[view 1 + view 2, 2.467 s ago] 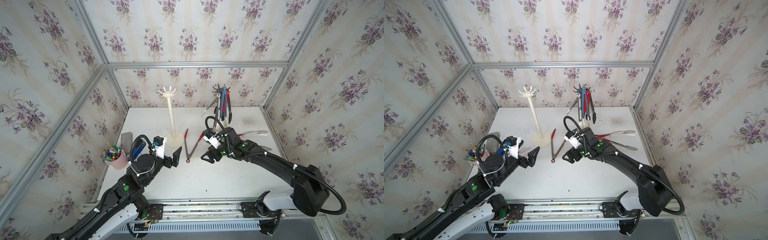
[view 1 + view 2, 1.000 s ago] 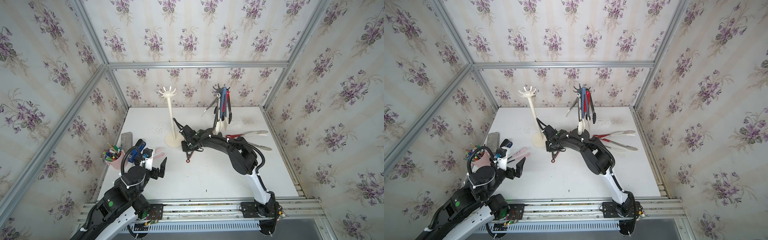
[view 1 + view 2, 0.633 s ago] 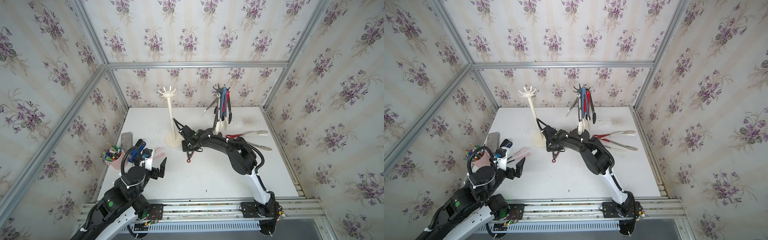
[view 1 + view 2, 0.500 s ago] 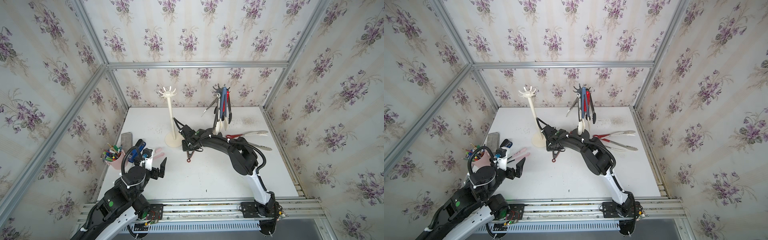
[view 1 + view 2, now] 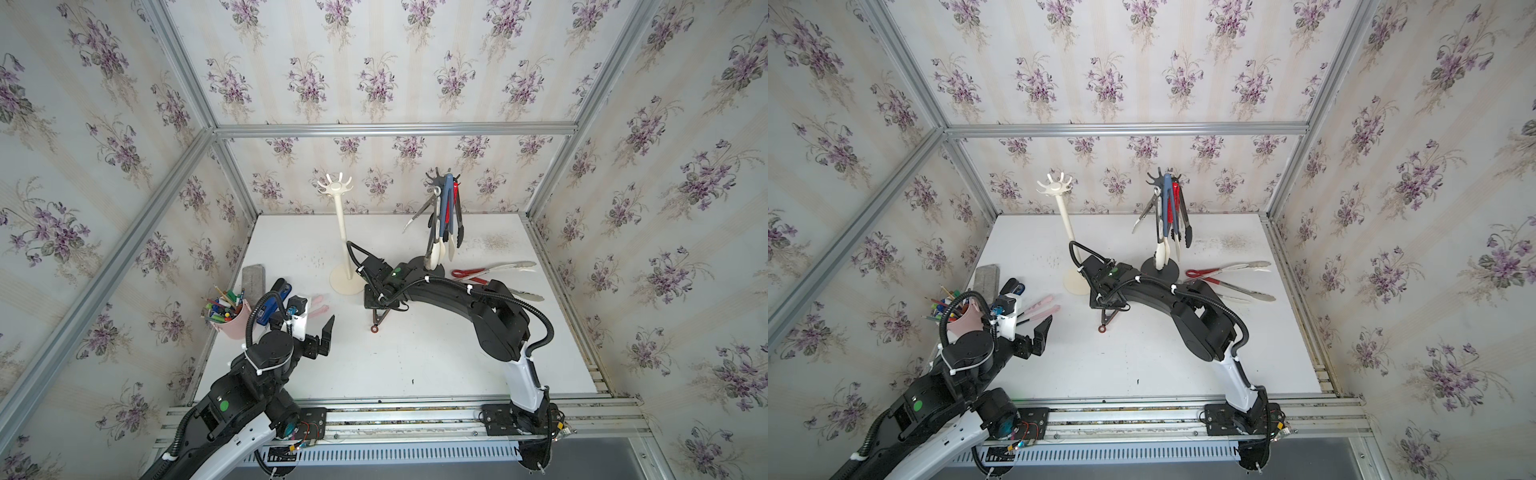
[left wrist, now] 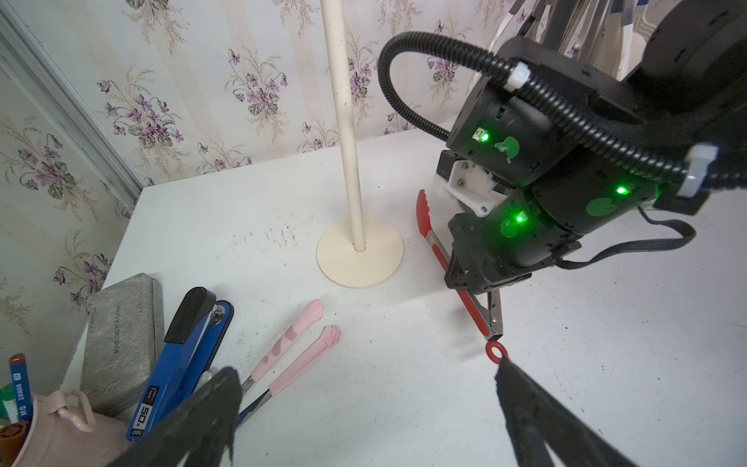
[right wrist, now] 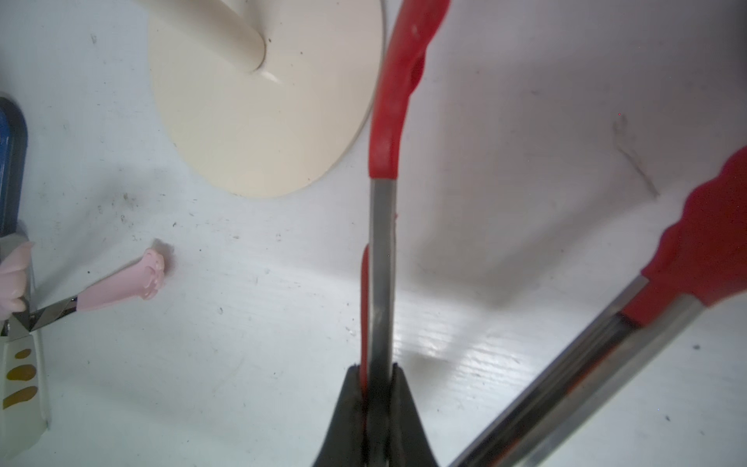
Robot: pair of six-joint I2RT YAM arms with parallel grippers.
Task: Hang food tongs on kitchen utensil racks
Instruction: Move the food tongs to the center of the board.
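Your right gripper has closed since a second ago. Then its jaws stood partly apart over the red tongs. Now the fingertips pinch one steel arm of them, the jaws all but together. Two and a half seconds back, that arm stood farther toward the right side of the table while the left arm reached in toward the tongs. Your left gripper has since drawn back to the near left corner, where it hangs wide open, holding nothing, near the pink tongs. The red tongs themselves have shifted a little toward the near edge.

The grip sits partway along the tongs, between the red tips and the hinge. In the right wrist view the pinched arm runs straight out from between the fingers. Its red tip lies just beside the round base of the cream-white rack, and the second arm splays off free to one side. In both top views the hinge end and its red hanging ring stick out from under the gripper toward the near edge. Whether the tongs have left the table you cannot tell. The dark grey rack stands behind the right arm with several tongs hanging from its hooks. Two more pairs lie on the table to its right.
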